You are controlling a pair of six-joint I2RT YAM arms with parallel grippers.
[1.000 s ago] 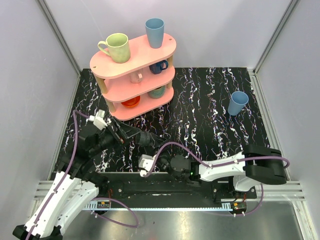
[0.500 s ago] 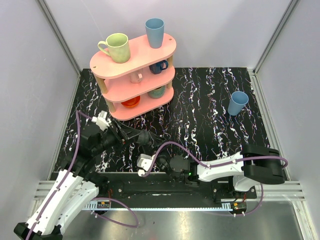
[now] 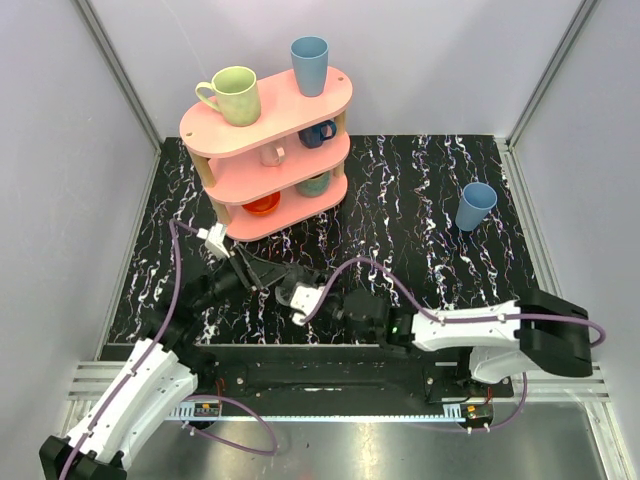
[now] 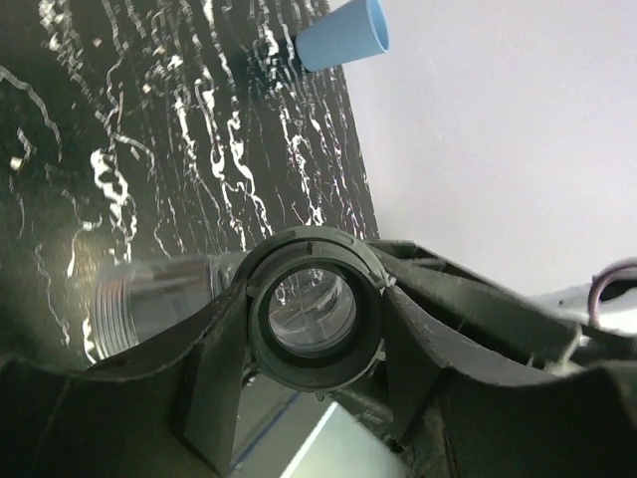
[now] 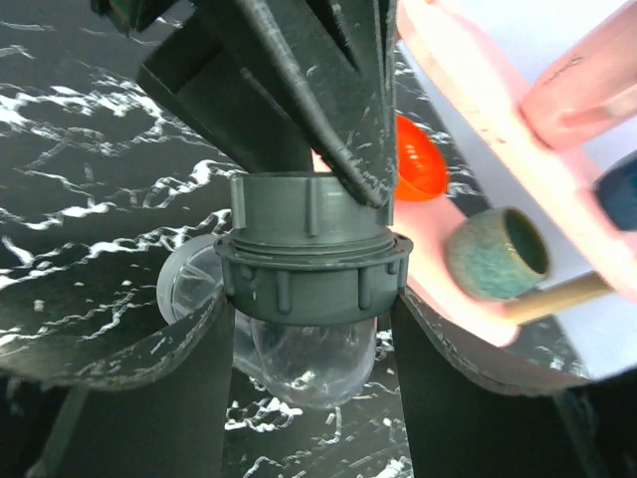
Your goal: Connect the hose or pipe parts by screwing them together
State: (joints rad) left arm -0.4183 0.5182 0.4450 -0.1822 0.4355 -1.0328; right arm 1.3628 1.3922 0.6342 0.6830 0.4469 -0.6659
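Though light and rigid, likely slick: grip ribbed rim of translucent fitting [image 5: 304, 363], pinched by half-parted right fingers [image 5: 478, 398] above near-left desk [image 3: 400, 220], against dark collar [image 4: 314, 244] flanked by partly spread left fingers [image 4: 214, 368], hold unclear.

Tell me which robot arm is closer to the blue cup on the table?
Right. The right arm stretches across in front of the blue cup; the left arm is far leftward.
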